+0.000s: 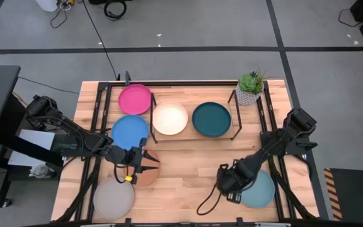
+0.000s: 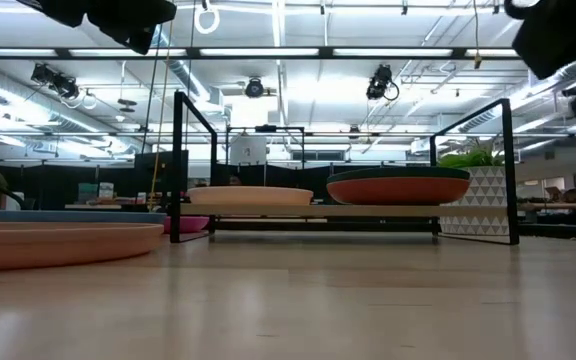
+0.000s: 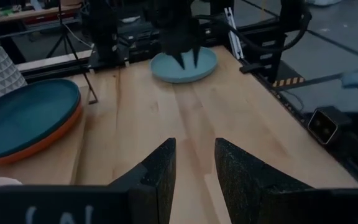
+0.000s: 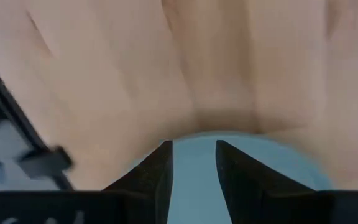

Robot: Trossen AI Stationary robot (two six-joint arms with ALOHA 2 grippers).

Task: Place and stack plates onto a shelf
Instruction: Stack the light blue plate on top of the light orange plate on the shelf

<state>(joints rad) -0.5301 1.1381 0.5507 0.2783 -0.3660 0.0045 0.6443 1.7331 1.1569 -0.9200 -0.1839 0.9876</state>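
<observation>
Two stacks already sit on the shelf (image 1: 194, 135) along the table's (image 1: 188, 170) far edge: a cream plate (image 1: 169, 118) at its left end and a dark teal plate (image 1: 211, 119) at its right, the teal one resting on an orange plate (image 3: 42, 140) whose rim shows beneath it in the left wrist and low views. Whether anything lies under the cream plate cannot be told. Five plates are off the shelf. The magenta plate (image 1: 135, 99) lies near the far left corner, just beside the shelf's left end, and the blue plate (image 1: 130, 132) is just in front of it. The grey plate (image 1: 113, 197) is by the near left corner. The tan plate (image 1: 147, 173) is mostly hidden under the left gripper (image 1: 149, 159). The pale blue plate (image 1: 260, 188) is toward the near right corner, partly covered by the right arm.

The step in hand looks like the pickup of the pale blue plate. The right gripper (image 4: 191, 163) hangs over that plate's rim with a narrow gap between its fingers and nothing held. It probably needs to lower so one finger goes under the rim, close, then lift and carry to a shelf stack. Its tips are a few centimetres above the plate.

The left gripper sits over the tan plate, also slightly parted and holding nothing. A small potted plant (image 1: 250, 88) stands at the shelf's far right corner.
</observation>
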